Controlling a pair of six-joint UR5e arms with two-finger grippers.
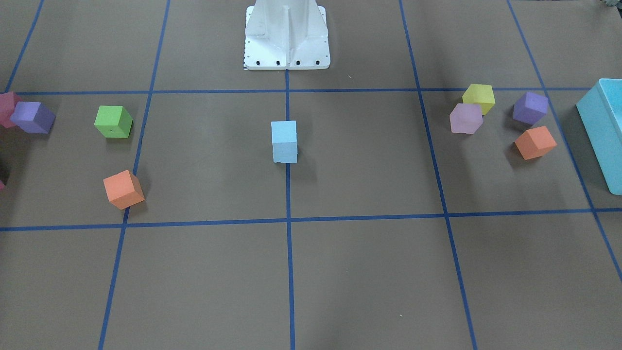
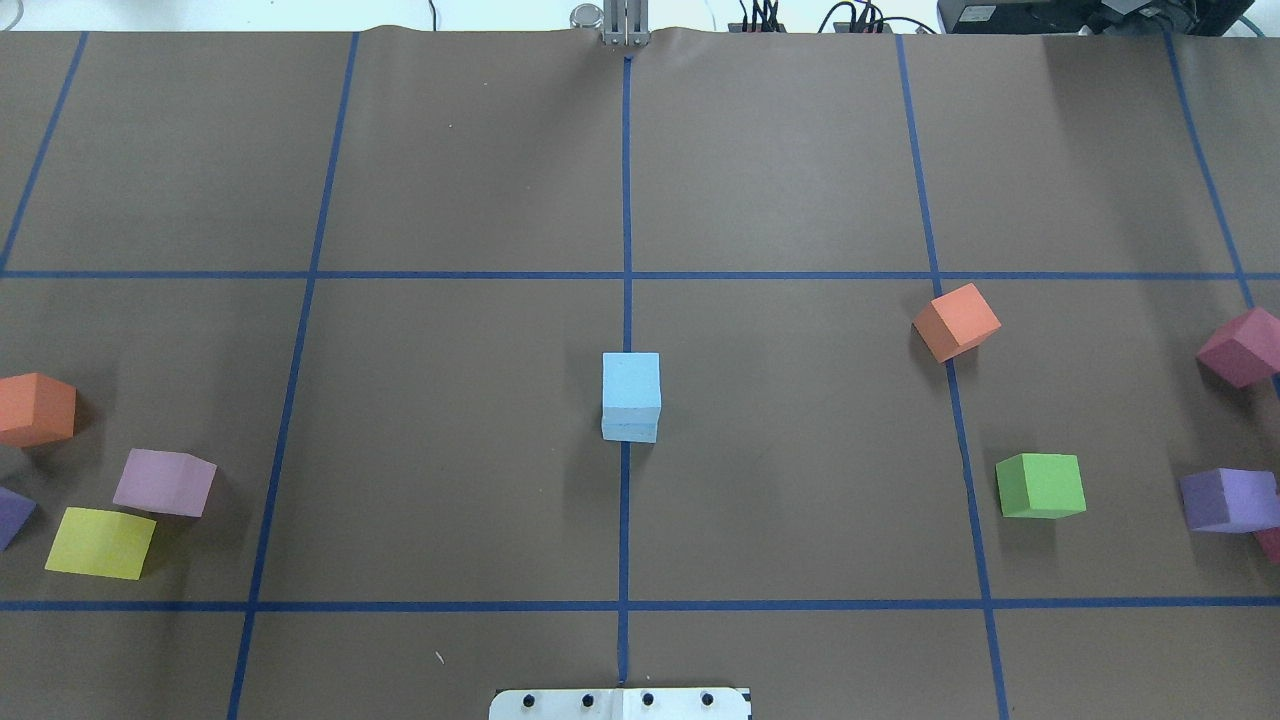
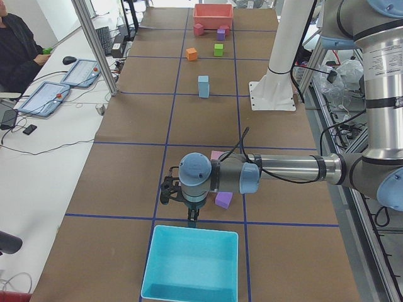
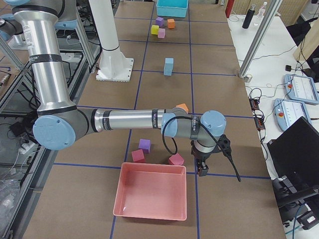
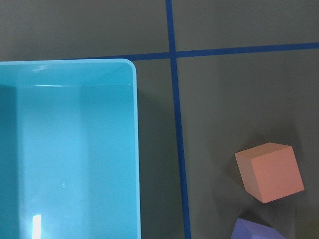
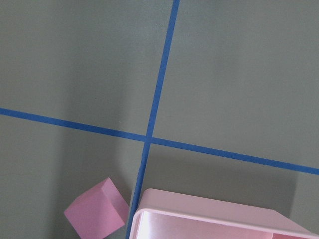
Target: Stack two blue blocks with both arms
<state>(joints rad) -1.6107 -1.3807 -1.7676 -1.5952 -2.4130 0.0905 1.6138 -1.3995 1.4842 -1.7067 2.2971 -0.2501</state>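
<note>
The two pale blue blocks stand stacked, one on the other, at the table's centre on the blue middle line: the upper block (image 1: pixel 284 132) (image 2: pixel 631 380) sits on the lower block (image 1: pixel 285 152) (image 2: pixel 629 431). The stack also shows in the exterior left view (image 3: pixel 203 86) and the exterior right view (image 4: pixel 169 65). Neither gripper touches it. My left gripper (image 3: pixel 189 217) hangs by the turquoise bin's edge at the table's left end. My right gripper (image 4: pixel 202 169) hangs by the pink bin's corner at the right end. I cannot tell whether either is open or shut.
A turquoise bin (image 1: pixel 605 126) (image 5: pixel 65 149) and a pink bin (image 4: pixel 152 194) (image 6: pixel 209 219) stand at the table's ends. Green (image 1: pixel 113 121), orange (image 1: pixel 123 189) (image 1: pixel 535 142), purple (image 1: pixel 530 108), lilac (image 1: pixel 466 118) and yellow (image 1: pixel 479 97) cubes lie on both sides. The white base (image 1: pixel 286 39) stands behind the stack.
</note>
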